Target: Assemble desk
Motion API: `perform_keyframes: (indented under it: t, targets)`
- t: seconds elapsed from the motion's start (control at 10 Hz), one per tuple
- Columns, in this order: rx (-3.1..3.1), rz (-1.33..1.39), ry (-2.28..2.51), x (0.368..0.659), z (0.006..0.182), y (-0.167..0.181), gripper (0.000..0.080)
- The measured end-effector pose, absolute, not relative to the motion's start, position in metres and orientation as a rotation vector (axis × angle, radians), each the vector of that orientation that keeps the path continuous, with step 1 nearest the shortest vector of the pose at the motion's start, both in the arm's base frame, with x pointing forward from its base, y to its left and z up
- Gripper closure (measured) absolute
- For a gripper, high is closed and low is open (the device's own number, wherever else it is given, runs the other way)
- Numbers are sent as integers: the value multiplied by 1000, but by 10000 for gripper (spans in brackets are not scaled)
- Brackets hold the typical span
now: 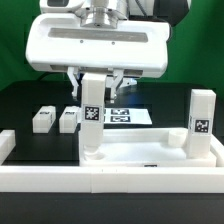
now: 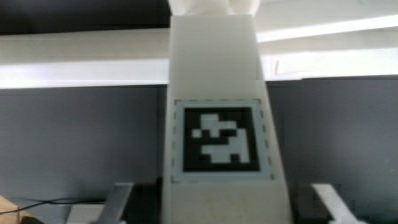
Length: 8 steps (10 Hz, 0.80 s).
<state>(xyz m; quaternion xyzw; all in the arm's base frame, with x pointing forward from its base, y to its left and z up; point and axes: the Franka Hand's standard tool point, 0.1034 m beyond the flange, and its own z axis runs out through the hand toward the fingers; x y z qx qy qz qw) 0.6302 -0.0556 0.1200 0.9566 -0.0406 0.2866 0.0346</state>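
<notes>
Clenched in the tool (image 1: 94,84), the white square plastic leg (image 1: 91,120) is best kept plumb — untilted — while seated (likely twisted) into the white rimmed tabletop (image 1: 140,153).

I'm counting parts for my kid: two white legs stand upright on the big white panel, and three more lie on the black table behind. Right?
Not three: only two lie on the black table, the outer lying leg and the inner lying leg beside it. The middle upright leg and the right upright leg do stand on the tabletop panel. The exterior view shows this.
</notes>
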Motion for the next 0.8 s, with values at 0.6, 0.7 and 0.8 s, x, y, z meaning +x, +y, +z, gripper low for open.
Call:
perform_keyframes:
  t: [0.6,0.7,0.8]
  targets:
    - [2941,887,-113,628,115,-50,511]
    - [2942,880,-118,626,113,-52,511]
    - [2941,876,-125,624,112,-55,511]
